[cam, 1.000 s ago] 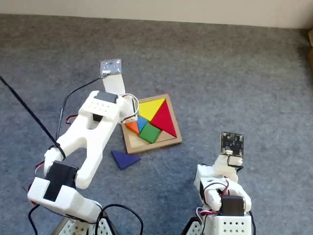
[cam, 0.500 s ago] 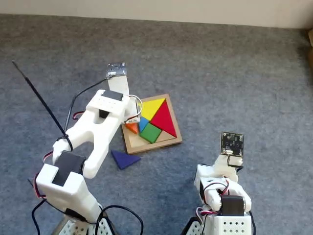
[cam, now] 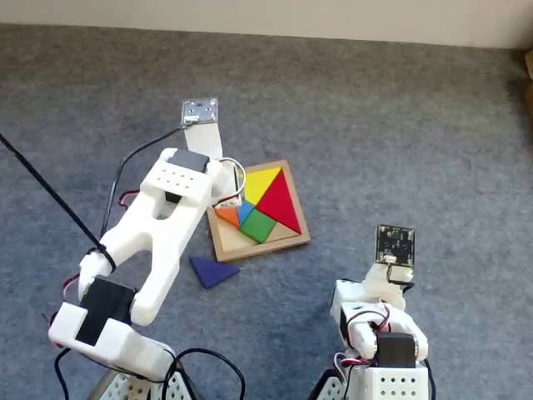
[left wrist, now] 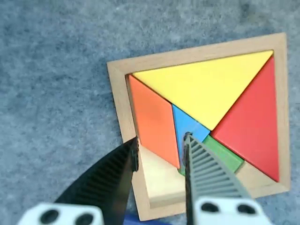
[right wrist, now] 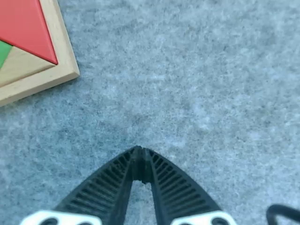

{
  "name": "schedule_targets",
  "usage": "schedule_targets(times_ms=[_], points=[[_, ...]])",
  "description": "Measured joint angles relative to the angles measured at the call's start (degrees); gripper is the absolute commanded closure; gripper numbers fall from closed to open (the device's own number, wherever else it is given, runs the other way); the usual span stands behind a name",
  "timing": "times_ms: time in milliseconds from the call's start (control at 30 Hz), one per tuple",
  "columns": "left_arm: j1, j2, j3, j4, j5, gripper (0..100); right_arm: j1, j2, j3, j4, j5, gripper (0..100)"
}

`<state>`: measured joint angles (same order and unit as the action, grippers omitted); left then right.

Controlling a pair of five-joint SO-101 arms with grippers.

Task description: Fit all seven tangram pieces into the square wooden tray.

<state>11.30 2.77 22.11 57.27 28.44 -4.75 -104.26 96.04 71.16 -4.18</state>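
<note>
so, the tray (cam: 266, 248) holds five: yellow triangle (left wrist: 201, 91), red triangle (left wrist: 251, 126), orange parallelogram (left wrist: 154, 122), green square (left wrist: 225, 157), small blue triangle (left wrist: 190, 126). the high view gives me the navy triangle (cam: 212, 269) on the carpet just beside the tray; my left wrist view gives the bare gap under my left pincer (left wrist: 161, 139), jaws apart. my right pincer (right wrist: 138, 151) is closed on nothing.

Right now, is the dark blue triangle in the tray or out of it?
Out. The dark blue triangle lies on the grey carpet, apart from the wooden tray, just off its edge nearest the arms' bases.
</note>
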Motion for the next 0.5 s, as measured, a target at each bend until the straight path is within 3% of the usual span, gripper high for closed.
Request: schedule_targets(times_ms=[367, 500], points=[[0.1, 2.8, 0.0, 0.2, 0.0, 84, 0.0, 0.0, 0.0, 0.0, 0.0, 98.7], [3.0, 1.0, 0.0, 1.2, 0.1, 84, 0.0, 0.0, 0.0, 0.0, 0.0, 98.7]])
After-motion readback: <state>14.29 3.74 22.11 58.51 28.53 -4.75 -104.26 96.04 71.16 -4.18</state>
